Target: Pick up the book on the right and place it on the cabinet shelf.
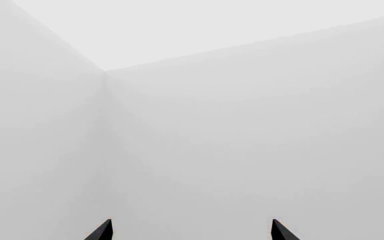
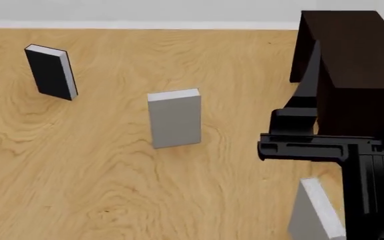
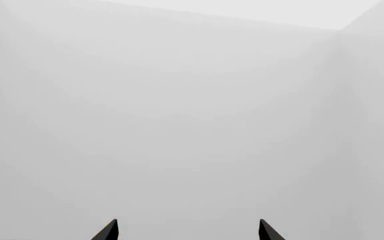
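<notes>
The right pincer (image 3: 188, 231) is spread and empty, aimed at a blank wall; so is the left pincer (image 1: 190, 230). The book (image 2: 317, 212) stands low right on the floor, near the cabinet (image 2: 352, 55). It should be gripped across its covers.

A plain light-grey hardcover book (image 2: 315, 212) with white page edges stands on the wood-grain floor at the lower right of the head view, partly hidden by a black robot arm. Beyond it, at the upper right, stands a big, very dark brown cabinet (image 2: 352, 60); its shelf board cannot be made out from here.
</notes>
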`<state>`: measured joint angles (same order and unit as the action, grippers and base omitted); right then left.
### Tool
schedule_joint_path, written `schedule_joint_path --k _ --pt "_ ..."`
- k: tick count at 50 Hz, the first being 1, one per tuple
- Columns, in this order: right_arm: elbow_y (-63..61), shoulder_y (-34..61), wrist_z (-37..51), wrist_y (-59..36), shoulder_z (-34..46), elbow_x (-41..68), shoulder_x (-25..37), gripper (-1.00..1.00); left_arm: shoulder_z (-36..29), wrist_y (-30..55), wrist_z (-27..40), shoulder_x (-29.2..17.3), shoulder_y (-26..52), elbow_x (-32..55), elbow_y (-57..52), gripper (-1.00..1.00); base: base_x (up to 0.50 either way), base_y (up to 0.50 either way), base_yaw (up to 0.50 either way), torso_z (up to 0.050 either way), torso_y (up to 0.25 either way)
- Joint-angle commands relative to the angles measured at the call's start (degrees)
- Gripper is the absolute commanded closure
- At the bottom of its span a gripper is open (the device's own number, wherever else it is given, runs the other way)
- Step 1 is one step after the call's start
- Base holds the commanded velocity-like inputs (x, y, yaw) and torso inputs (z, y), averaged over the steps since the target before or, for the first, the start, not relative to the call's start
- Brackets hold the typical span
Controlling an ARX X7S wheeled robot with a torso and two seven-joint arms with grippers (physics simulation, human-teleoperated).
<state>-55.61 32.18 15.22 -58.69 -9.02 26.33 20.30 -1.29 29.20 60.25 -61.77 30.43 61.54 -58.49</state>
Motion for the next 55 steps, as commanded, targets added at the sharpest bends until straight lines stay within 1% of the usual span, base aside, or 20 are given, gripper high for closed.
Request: schedule_joint_path --k 1,10,24,44,46,48,50,52,53,55 --pt "0.1 -0.1 0.6 0.1 0.4 0.8 0.3 -1.00 0.0 -1.0 0.5 -0.8 -0.4 0.0 0.0 -1.00 0.34 -0.19 0.00 0.000 0.000" --pt "0.0 -0.4 1.1 0.5 1.3 1.3 1.1 -1.00 0.2 -1.9 0.8 -1.5 -1.5 -0.4 0.0 -1.00 0.42 -0.13 0.00 0.000 0.002" --pt "0.0 -0.4 2.3 1.0 2.4 2.2 1.8 -1.00 0.4 -3.1 1.5 -2.5 -2.6 -0.4 -0.2 -1.00 0.49 0.01 0.00 0.000 0.001" --pt "1.0 -0.6 4.2 1.5 2.6 3.2 2.6 -1.00 -0.6 -4.1 1.7 -3.0 -2.1 -0.5 0.1 -1.00 0.50 0.04 0.00 0.000 0.002" --pt "0.8 0.3 3.5 -0.6 0.2 6.6 1.8 -1.00 -0.3 -4.3 1.9 -3.4 -2.3 -0.2 0.0 -1.00 -0.04 0.00 0.00 0.000 0.006" --pt "0.5 1.2 3.7 -1.5 1.0 6.2 3.0 -1.00 0.2 -4.6 2.1 -4.0 -2.3 0.3 -0.1 -1.00 0.01 0.00 0.00 0.000 0.000" --pt "0.6 2.9 3.4 -4.2 -0.2 8.7 3.2 -1.00 0.5 -4.8 2.4 -4.4 -2.2 0.7 -0.2 -1.00 0.00 0.00 0.00 0.000 0.000" --pt "1.0 6.2 2.8 -8.6 -0.9 11.5 4.7 -1.00 0.8 -4.9 2.7 -5.1 -1.7 1.5 -0.4 -1.00 0.00 0.00 0.00 0.000 0.000" --pt "1.2 7.0 2.5 -9.4 -0.7 12.0 5.3 -1.00 0.9 -5.1 2.8 -5.4 -1.7 1.7 -0.5 -1.00 0.00 0.00 0.00 0.000 0.000" --pt "2.5 11.9 1.0 -14.8 -1.1 15.6 7.2 -1.00 1.8 -5.6 3.1 -6.4 -1.9 2.5 -0.7 -1.00 0.00 0.00 0.00 0.000 0.000"
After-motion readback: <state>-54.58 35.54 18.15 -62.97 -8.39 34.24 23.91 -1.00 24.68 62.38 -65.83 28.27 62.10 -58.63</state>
